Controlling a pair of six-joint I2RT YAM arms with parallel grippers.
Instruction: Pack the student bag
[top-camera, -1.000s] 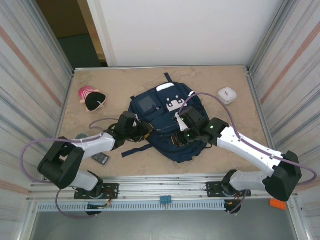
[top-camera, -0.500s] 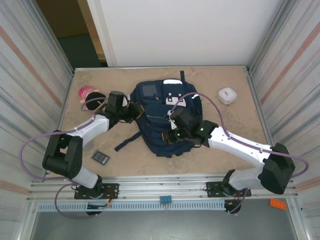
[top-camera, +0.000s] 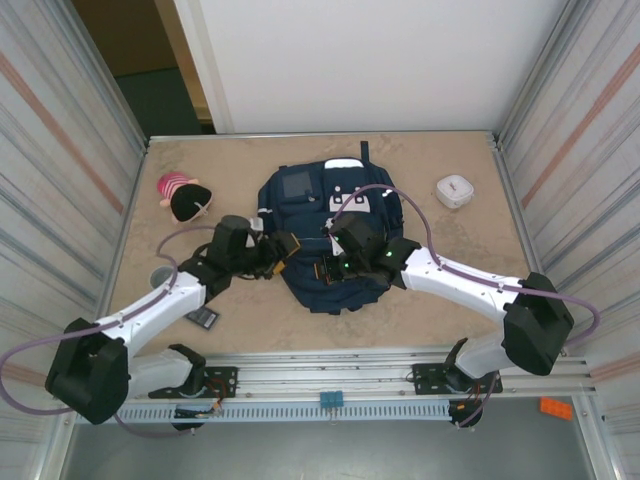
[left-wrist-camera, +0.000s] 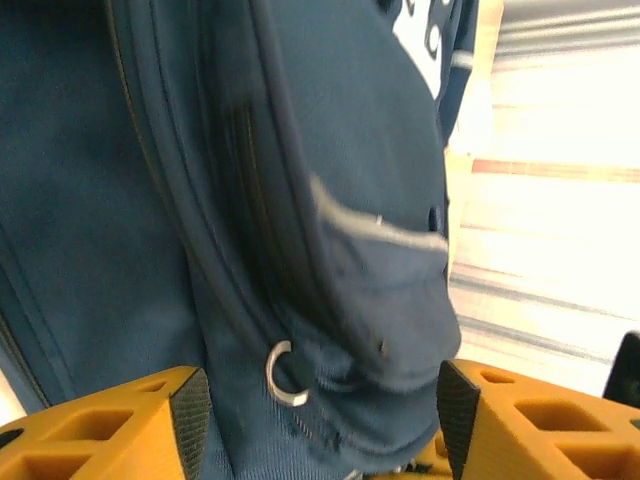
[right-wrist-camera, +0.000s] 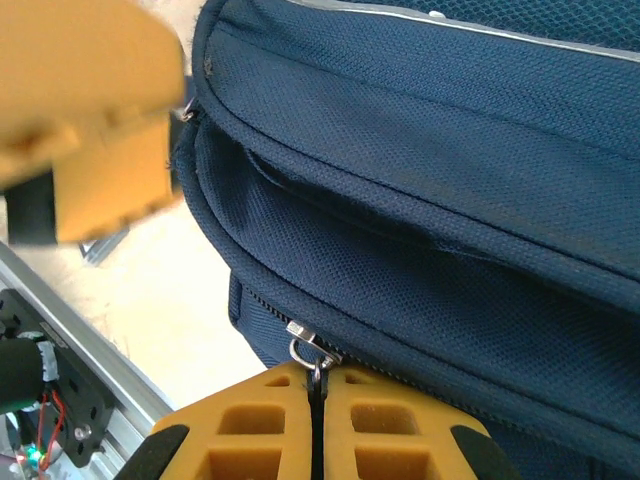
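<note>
The student bag (top-camera: 335, 215), navy blue with white patches, lies flat in the middle of the table. My left gripper (top-camera: 284, 250) is at its left edge and stands open. A fold of navy fabric (left-wrist-camera: 330, 250) with a small metal ring (left-wrist-camera: 280, 372) sits between the two black pads (left-wrist-camera: 190, 415). My right gripper (top-camera: 331, 268) is over the bag's near part, shut on the metal zipper pull (right-wrist-camera: 318, 368) just below the slider (right-wrist-camera: 304, 333). The zipper line (right-wrist-camera: 420, 375) looks closed on the slider's right. The left gripper's orange finger (right-wrist-camera: 90, 120) shows blurred in the right wrist view.
A pink and black plush toy (top-camera: 182, 197) lies at the far left. A small white box (top-camera: 455, 190) is at the far right. A dark flat item (top-camera: 203, 317) and a grey round object (top-camera: 163, 272) lie near the left arm. Metal walls close in both sides.
The left gripper has risen by the bag's left edge, and its jaws have opened. The right gripper stays shut on the zipper pull.
</note>
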